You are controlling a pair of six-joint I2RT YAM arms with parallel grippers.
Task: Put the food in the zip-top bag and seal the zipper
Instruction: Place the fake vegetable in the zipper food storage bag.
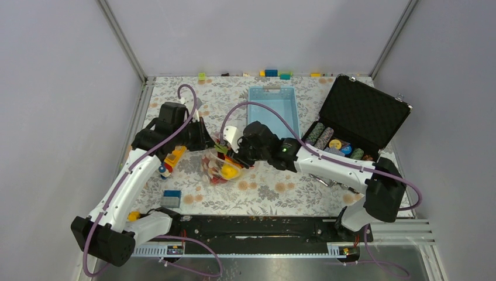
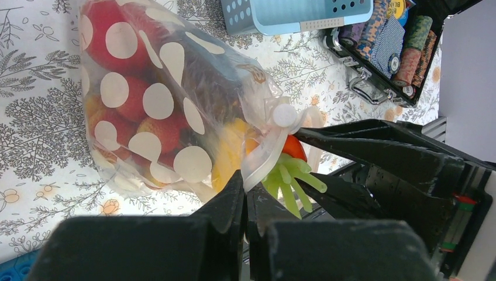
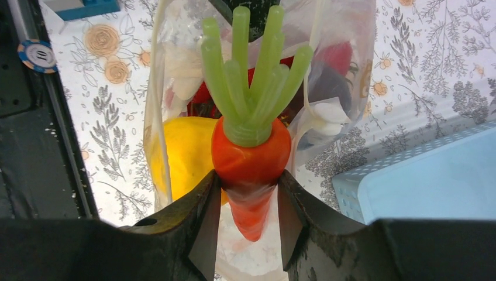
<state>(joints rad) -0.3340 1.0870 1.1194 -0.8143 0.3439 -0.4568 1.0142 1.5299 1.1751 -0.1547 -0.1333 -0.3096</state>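
The bag (image 1: 221, 167) has free table around it on most sides. Its mouth is crowded: the right gripper (image 3: 248, 193) sits there with the carrot (image 3: 251, 146) clamped between its fingers, and the left gripper (image 2: 244, 190) pinches the rim just beside it. Behind the bag stands the blue basket (image 1: 274, 105), and well to the right of the bag is the open case (image 1: 362, 117). Toy blocks (image 1: 172, 159) lie close on the bag's left. In front of the bag I have bare table (image 1: 263, 193) up to the black rail (image 1: 257, 225).
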